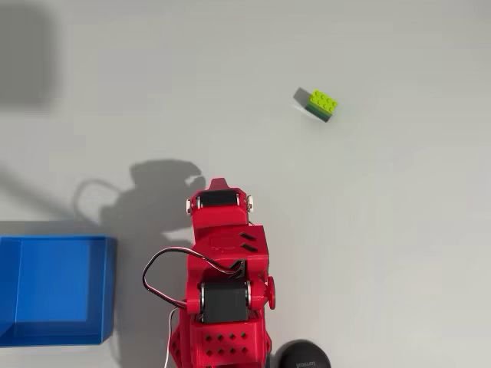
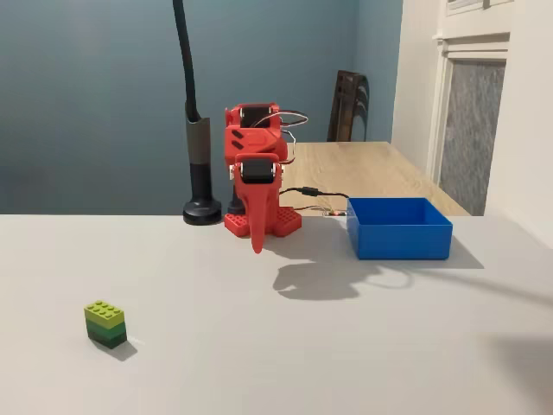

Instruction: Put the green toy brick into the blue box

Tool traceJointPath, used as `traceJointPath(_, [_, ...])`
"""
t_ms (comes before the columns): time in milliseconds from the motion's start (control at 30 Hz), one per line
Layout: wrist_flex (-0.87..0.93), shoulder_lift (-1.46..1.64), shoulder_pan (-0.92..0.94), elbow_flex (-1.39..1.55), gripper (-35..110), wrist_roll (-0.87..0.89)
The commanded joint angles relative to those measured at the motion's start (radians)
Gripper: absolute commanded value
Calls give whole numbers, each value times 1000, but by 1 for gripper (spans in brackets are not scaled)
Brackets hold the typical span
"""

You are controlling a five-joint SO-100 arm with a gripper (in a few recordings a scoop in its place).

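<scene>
Reaching looks like the risky part: in the overhead view the green toy brick (image 1: 321, 104) lies on the grey table (image 1: 399, 253) at about one o'clock from the red arm (image 1: 222, 268), well apart from it, while the blue box (image 1: 54, 290) sits at about nine o'clock beside the arm's base. The gripper (image 2: 257, 233) hangs pointing down in the fixed view, fingers looking pressed together and holding nothing. Such a small, light brick could be nudged away or tipped if the fingers come down off-centre or not spread wide enough. A shallow pinch might also let it slip during the long swing across to the box, dropping it outside the thin walls
</scene>
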Motion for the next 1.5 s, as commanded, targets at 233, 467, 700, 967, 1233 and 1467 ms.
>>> traceJointPath(233, [-8,8,9,-14,0,17])
traceJointPath(467, [-17,-3,9,-21,0,17])
traceJointPath(700, [-17,-6,8,-61,0,28])
traceJointPath(967, [-15,-9,6,-152,0,21])
traceJointPath(1233, [-15,-14,6,-250,0,8])
traceJointPath(1467, [-14,-129,9,-354,0,26])
